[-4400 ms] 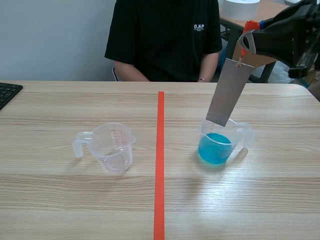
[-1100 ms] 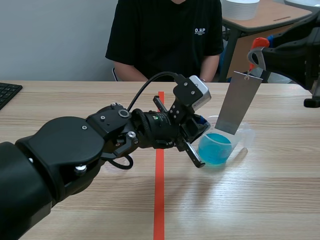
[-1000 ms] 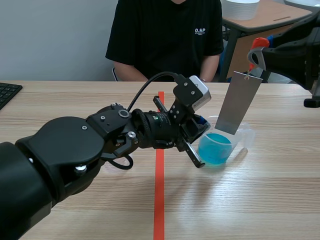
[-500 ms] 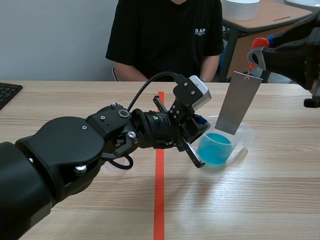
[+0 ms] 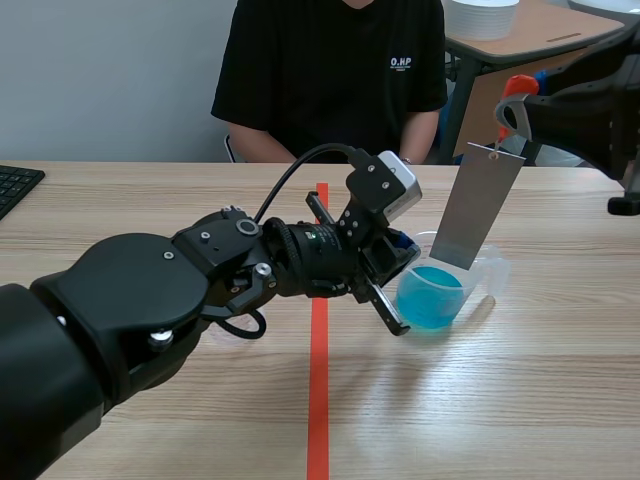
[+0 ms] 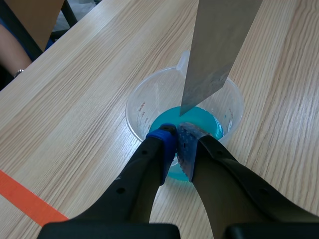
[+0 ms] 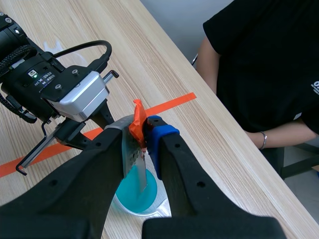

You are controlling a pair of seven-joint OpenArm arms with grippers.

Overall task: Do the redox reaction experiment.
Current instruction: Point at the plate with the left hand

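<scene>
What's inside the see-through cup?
Blue liquid, and the bottom corner of a grey metal strip hanging from an orange clip. The left pincer, closed over the cup's rim, hides some liquid; whether the strip touches it is unclear.

The left arm [image 5: 150,300] consists of bulky black rounded joint shells with silver screw heads [image 5: 247,227], a looped black cable [image 5: 300,160] and a silver-grey camera block [image 5: 392,190] at the wrist. The right arm [image 5: 590,90] is likewise black. Each arm ends in thick black fingers [image 6: 144,179] tipped with dotted pads [image 6: 167,144] (one blue, one grey).
</scene>
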